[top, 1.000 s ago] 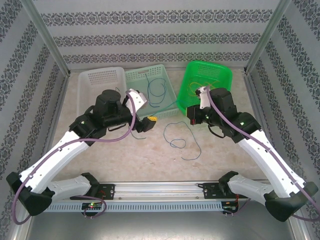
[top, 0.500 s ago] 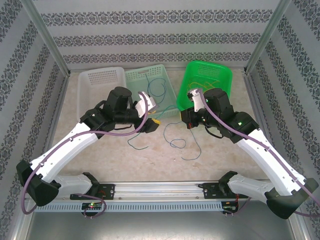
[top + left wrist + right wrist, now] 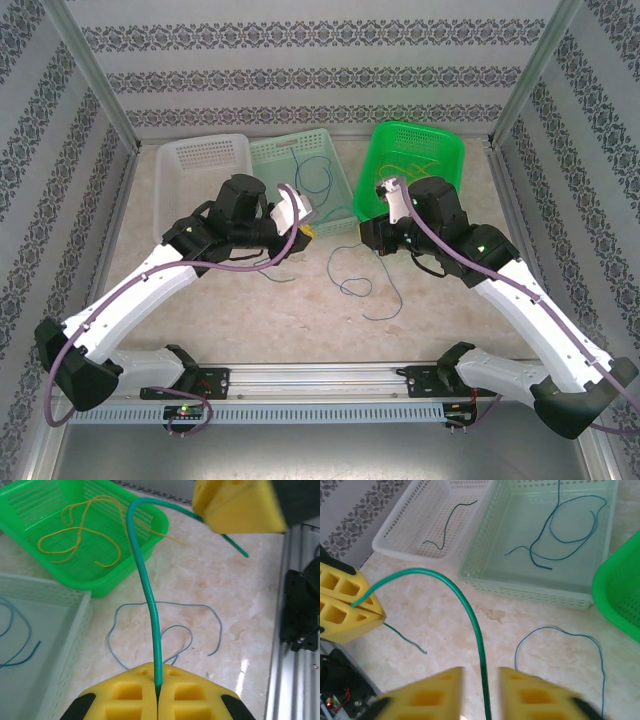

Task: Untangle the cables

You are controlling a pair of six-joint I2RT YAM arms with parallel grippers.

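- My left claw (image 3: 157,692) is clamped tight on the thin dark green cable (image 3: 145,580), which arches up from its yellow fingers (image 3: 130,697).
- My right claw (image 3: 481,677) stands apart. The cable runs through the gap, seemingly untouched, though this claw is blurred.
- Its lower end runs out of view.
- A thin blue cable (image 3: 555,629) lies looped on the marble table (image 3: 445,630) beneath.

Marbled table (image 3: 300,320) carries white basket (image 3: 200,155), mint basket (image 3: 275,155), green basket (image 3: 440,150) and loose blue cable (image 3: 165,603).

green cable (image 3: 145,580) arched, blue cable (image 3: 185,603) looped flat — yellow cable (image 3: 67,530) curled
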